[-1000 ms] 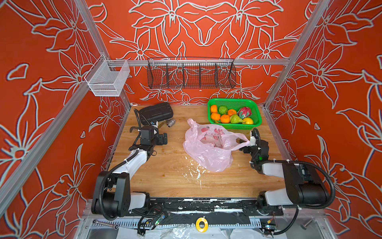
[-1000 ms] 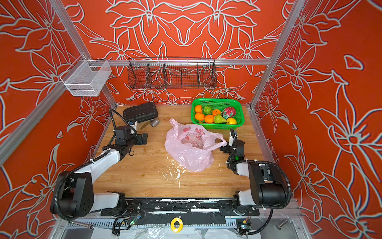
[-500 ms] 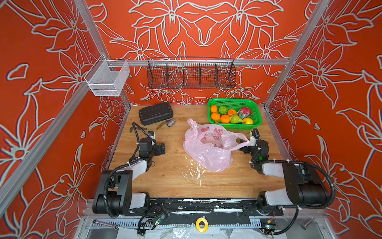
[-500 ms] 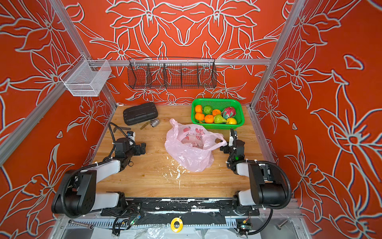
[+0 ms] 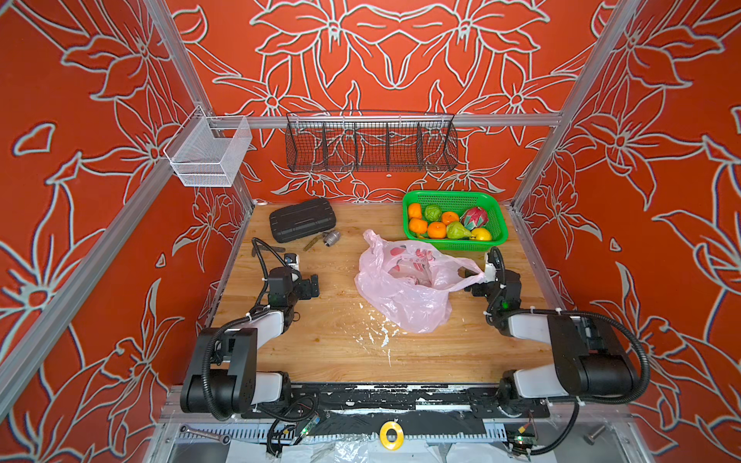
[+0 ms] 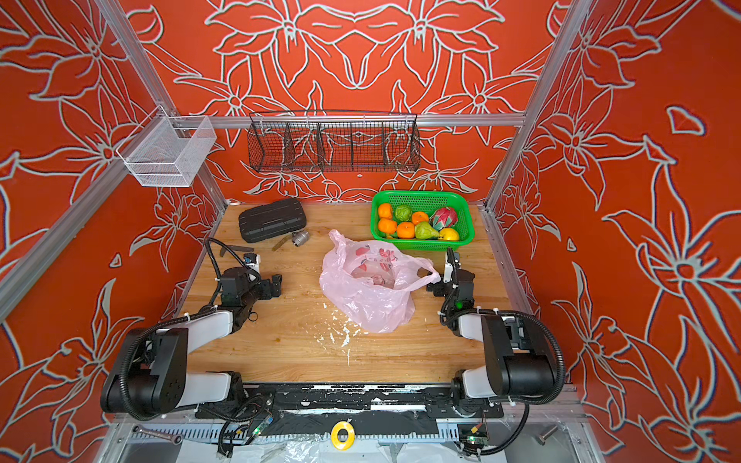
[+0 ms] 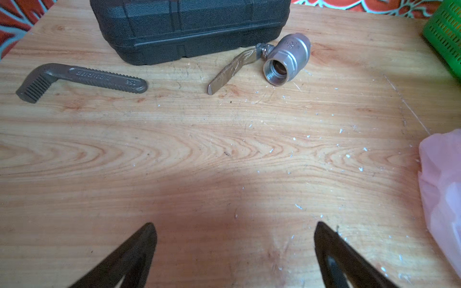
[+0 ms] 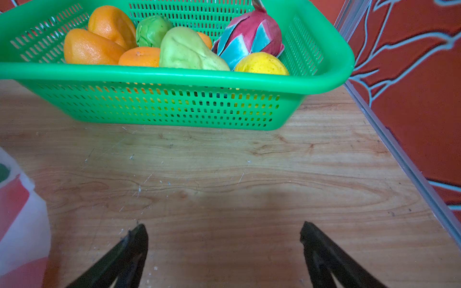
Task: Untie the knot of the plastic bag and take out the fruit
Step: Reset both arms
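Looks like the end of the task, my read: the bag [image 5: 401, 288] lies slack and open-mouthed on the table [image 5: 320, 360], no knot to be seen, and the fruit [image 5: 445, 226] sits in the basket [image 5: 453, 196] just behind the bag. Left gripper [image 7: 234, 227] hangs low over bare wood, well apart from the bag on the robot's left of it, jaws spread wide, nothing between them. Right gripper [image 8: 224, 227] is just beside the bag on the robot's right of it, jaws likewise spread and empty, facing the basket. One handle loop [image 5: 461, 269] of the bag reaches out to the right gripper; whether it touches a finger or only lies by it, cannot tell in both top views, and the right wrist view shows just a cut-off corner of the bag. Next move, if any: confirm the bag holds nothing, so lift or spread its mouth; thin crinkly film, so a pinch on the loop rather than the body seems safest. Hard to make out: the bag's inside, since red print and folds show through the pink film and could mask a small piece. Fruit pieces partly cover each other, so a full count is shaky. Beyond the bag toward the left gripper lie a case [image 5: 302, 219], a valve [image 5: 332, 237] and a wrench [image 7: 79, 79], no part of the task.
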Robot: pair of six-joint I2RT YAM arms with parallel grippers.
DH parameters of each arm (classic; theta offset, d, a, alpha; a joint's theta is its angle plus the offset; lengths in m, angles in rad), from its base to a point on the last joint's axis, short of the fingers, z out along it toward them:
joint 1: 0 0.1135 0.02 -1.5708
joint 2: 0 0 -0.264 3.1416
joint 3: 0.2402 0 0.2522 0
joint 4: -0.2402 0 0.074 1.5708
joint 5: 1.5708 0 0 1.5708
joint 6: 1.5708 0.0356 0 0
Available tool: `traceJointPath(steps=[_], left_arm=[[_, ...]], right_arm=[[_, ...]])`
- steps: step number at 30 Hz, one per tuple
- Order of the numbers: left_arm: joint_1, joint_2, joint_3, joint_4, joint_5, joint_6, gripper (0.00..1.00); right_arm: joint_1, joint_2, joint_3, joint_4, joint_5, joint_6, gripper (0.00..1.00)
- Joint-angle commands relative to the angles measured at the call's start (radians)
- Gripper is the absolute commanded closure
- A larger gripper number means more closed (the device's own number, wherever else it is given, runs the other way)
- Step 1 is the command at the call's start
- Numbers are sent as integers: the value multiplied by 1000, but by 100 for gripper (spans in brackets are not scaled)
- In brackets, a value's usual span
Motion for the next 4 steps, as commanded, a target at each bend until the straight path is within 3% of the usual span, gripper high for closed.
traceJointPath(steps=[1,4], left_arm=[[5,-3,11,26,10,6,3],[5,-3,10,26,11,6,3]], right_arm=[[7,1,23,-9,7,-19,3],[7,-24,-10,25,0,-21,3]])
